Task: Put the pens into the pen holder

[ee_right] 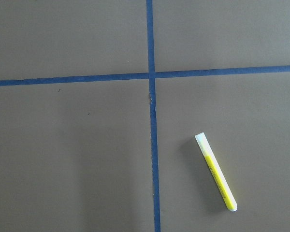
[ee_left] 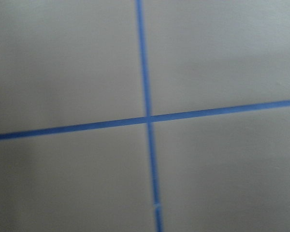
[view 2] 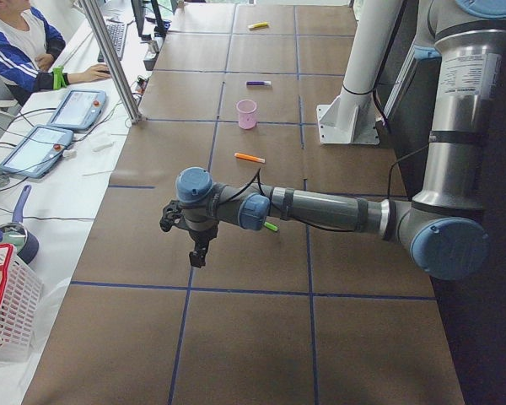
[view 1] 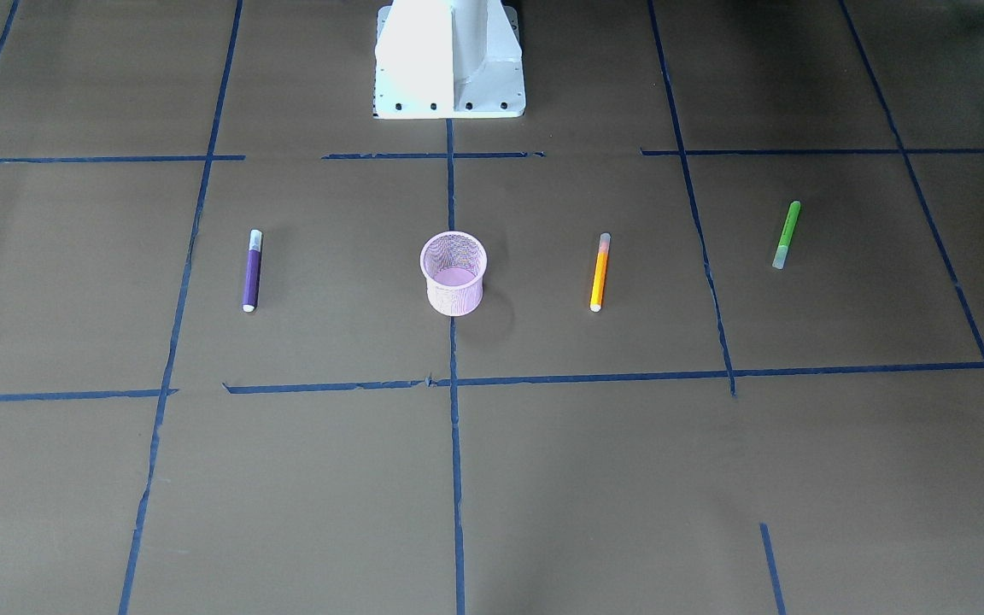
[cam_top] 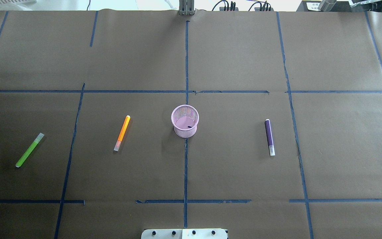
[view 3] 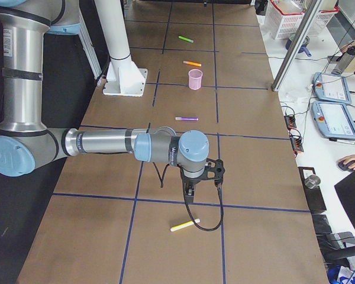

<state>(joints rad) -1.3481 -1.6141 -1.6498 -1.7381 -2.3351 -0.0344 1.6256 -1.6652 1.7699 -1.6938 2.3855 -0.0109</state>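
While the pen holder (cam_top: 185, 132) stands upright at the middle of the surface (cam_top: 244, 176), on the central line of blue tape (cam_top: 185, 172), I can see no pen inside it. By my reckoning nothing of the task is done yet, and all four pens are left to collect. Nearest to it on the left lies the orange pen (cam_top: 122, 132), flat and slightly slanted, apart from the cup. Well beyond that, further left, lies the green pen (cam_top: 29, 150), also flat and slanted. On the right of the holder, about as far off as the orange one, lies the purple pen (cam_top: 269, 137), nearly parallel to the tape line. The yellow pen (ee_right: 215, 171) is outside my overhead picture altogether. It lies flat at the far right end of the surface, and the right wrist camera looks down on it beside a tape crossing. The right gripper (view 3: 188, 198) hangs over the surface near that yellow pen without touching it, so I judge the yellow one the likely first pick. The left gripper (view 2: 196, 257) hangs over the left end, past the green pen, holding nothing that I can see. I have only a side view of either pair of fingers, but both pairs are spread wide open.
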